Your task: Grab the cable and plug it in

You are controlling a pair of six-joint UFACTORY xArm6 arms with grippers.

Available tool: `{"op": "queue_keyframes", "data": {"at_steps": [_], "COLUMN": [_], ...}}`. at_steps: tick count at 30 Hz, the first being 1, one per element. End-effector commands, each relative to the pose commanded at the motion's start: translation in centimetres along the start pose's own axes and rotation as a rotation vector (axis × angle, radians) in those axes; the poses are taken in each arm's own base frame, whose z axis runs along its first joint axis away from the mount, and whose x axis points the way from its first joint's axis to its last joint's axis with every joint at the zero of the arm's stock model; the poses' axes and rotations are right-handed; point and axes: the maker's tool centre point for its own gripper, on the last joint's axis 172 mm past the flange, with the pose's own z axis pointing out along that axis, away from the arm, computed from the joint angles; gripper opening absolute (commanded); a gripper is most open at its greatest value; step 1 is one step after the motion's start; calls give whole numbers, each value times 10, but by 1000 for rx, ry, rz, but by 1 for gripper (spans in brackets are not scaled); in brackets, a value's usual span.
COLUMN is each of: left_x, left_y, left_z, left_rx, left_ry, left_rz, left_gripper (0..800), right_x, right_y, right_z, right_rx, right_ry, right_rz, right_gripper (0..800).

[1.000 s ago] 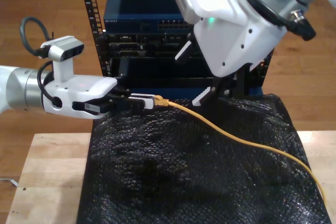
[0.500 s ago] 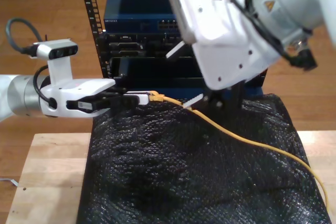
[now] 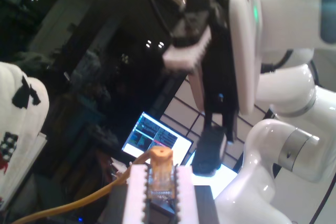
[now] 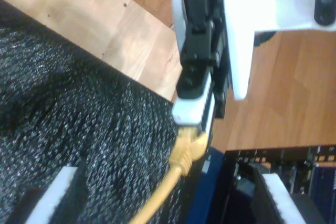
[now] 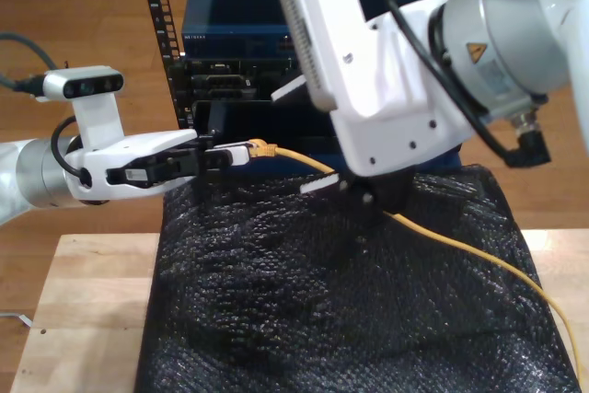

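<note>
The wooden tabletop (image 5: 83, 310) carries a black bubbled sheet (image 5: 304, 310); over it the yellow cable (image 5: 460, 250) runs from the exterior view's right edge up to the sheet's far side; there my first tool (image 5: 241, 152) is clamped on the cable's plug end, held off the sheet; my second tool (image 5: 296, 140) hangs beside it with pads spread and nothing between them; beyond stands a dark equipment rack (image 5: 235, 39).

My first gripper (image 5: 241, 152) reaches out level, its white ribbed fingers (image 3: 132, 192) clamped together on the cable's end. My second gripper (image 5: 308, 140) hangs just beyond it, angled downward, fingers (image 4: 283, 196) spread apart.
</note>
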Motion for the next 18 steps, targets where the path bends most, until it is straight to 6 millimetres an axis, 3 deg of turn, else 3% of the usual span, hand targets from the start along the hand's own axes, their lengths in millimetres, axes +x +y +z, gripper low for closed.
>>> {"op": "queue_keyframes", "data": {"at_steps": [13,18], "left_x": [10,11], "left_y": [16,23], "left_z": [2,3], "left_rx": [-78,-105], "left_ry": [47,53], "left_rz": [-31,-32], "left_gripper": [7,7], "right_x": [13,38], "right_y": [6,4], "right_z": [0,8], "right_rx": [-72,-97], "right_ry": [12,46], "right_rz": [-55,-131], "right_gripper": [736,735]}}
